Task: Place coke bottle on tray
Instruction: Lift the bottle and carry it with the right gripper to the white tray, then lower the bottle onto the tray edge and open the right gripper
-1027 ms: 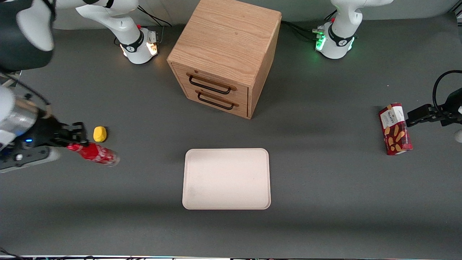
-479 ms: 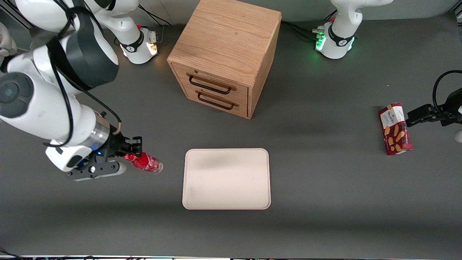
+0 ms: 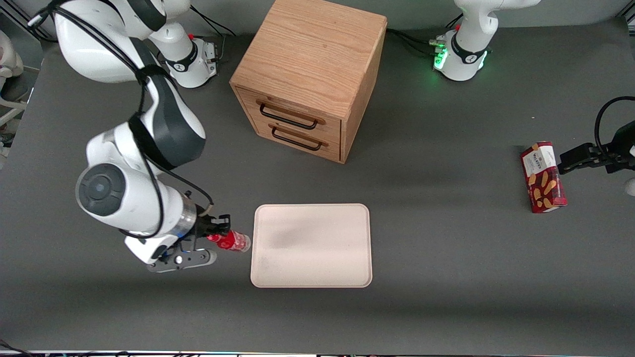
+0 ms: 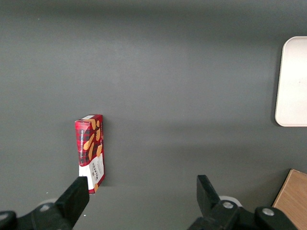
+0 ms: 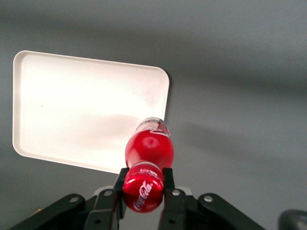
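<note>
My right gripper (image 3: 216, 234) is shut on the neck of the coke bottle (image 3: 233, 241), a small red bottle with a red cap. It holds the bottle nearly upright above the table, just beside the edge of the tray (image 3: 268, 275) toward the working arm's end. In the right wrist view the fingers (image 5: 168, 184) clamp the bottle (image 5: 148, 151) under its cap, and the clear base hangs over the tray's (image 5: 72, 105) corner. The pale cream-pink tray lies flat with nothing on it. It also shows in the left wrist view (image 4: 292, 81).
A wooden two-drawer cabinet (image 3: 310, 74) stands farther from the front camera than the tray. A red snack box (image 3: 543, 177) lies toward the parked arm's end of the table; it also shows in the left wrist view (image 4: 91, 152).
My right gripper has carried the bottle sideways from the working arm's end of the table up to the tray's edge. A yellow object seen beside it a second ago is now hidden by the arm.
</note>
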Controlling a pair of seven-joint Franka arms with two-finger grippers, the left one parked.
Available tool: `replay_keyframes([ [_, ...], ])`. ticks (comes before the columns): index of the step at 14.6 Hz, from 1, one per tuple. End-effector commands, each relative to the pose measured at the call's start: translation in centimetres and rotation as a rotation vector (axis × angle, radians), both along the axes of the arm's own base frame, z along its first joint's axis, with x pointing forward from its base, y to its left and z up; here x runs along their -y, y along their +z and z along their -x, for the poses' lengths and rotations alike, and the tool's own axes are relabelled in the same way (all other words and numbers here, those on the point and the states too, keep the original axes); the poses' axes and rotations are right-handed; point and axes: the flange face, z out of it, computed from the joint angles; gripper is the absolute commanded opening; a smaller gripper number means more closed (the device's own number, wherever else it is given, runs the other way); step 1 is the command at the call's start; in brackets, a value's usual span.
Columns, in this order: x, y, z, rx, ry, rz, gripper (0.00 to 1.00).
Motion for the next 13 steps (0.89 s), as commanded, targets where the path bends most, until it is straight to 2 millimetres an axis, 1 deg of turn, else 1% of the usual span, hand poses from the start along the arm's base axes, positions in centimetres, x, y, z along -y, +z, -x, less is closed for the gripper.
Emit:
replay_keyframes([
  [1,-1.5,-1.7,0.3,0.043,-0.021,0.02,0.0],
  [3,-1.9,-4.1,0.0,0.08,-0.002,0.057,0.0],
  [6,-2.3,-7.3,-0.7,0.084,0.001,0.049,0.0],
  [10,-3.3,-10.1,-1.1,0.1,-0.002,0.031,0.0],
  [11,-3.9,-11.0,-1.1,0.109,0.003,0.034,0.0],
  [13,-3.9,-12.2,-1.3,0.119,-0.003,0.059,0.0],
])
